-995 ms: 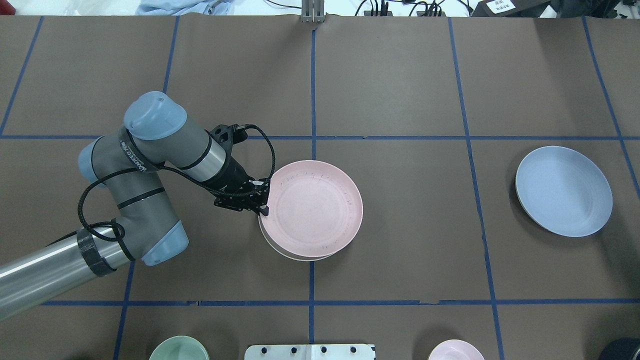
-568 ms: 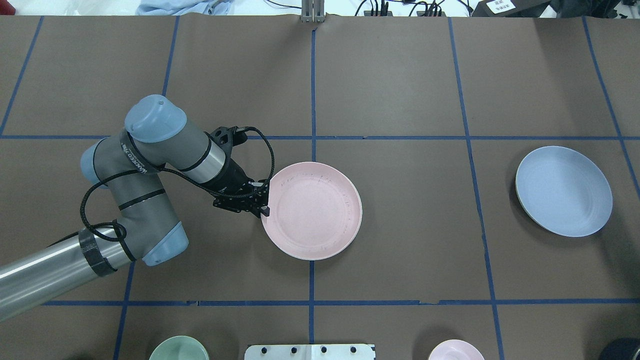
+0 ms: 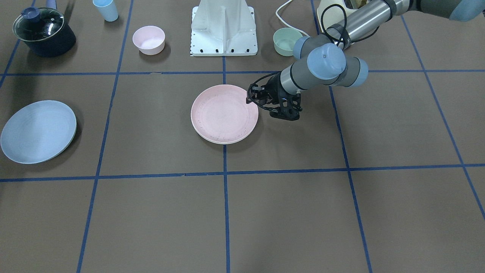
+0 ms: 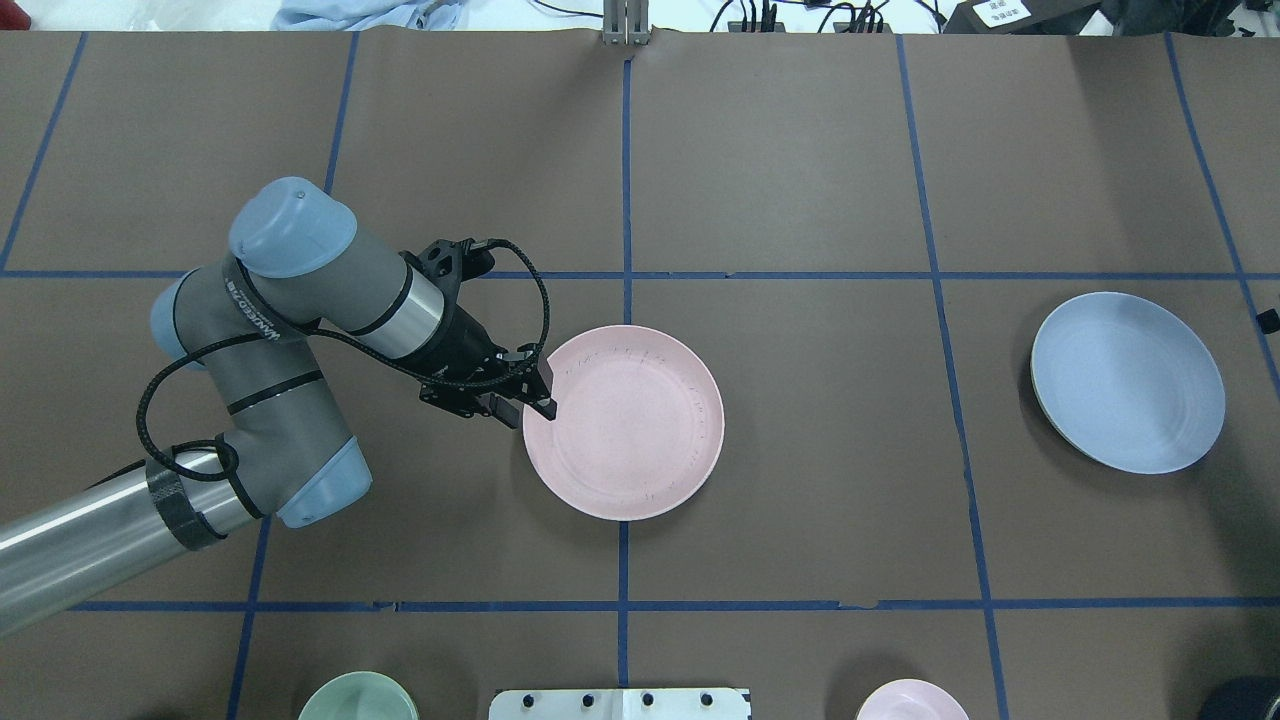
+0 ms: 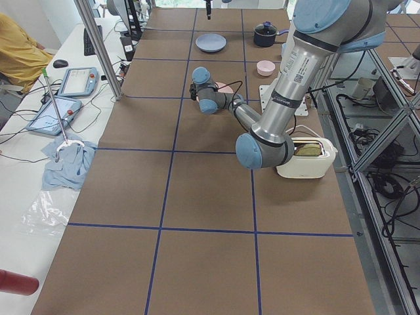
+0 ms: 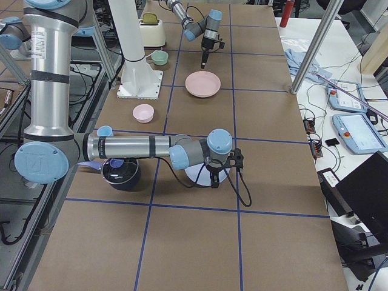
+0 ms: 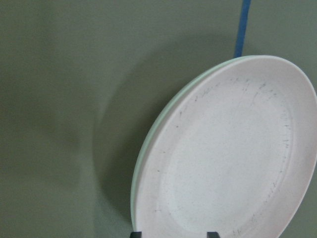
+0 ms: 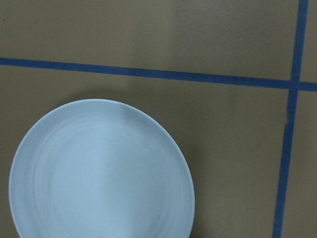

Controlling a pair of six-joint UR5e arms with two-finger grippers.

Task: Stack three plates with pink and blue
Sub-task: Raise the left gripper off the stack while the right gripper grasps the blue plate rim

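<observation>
1. Pink plate (image 4: 636, 421) sits at the centre of the desk (image 4: 800, 480), nested on the cream-white plate (image 7: 146, 148). Only a thin rim of the lower one shows.
2. Left gripper (image 4: 533, 402) is at the pink plate's rim on the robot's left side, released, fingers spread, holding nothing.
3. Blue plate (image 4: 1127, 382) lies alone, well apart, on the robot's right side.
4. Right gripper (image 6: 213, 180) is above the blue plate. Released, holding nothing.

Pink plate (image 4: 633, 422) now rests flat — left gripper (image 4: 532, 406) released it (jaws apart).
</observation>
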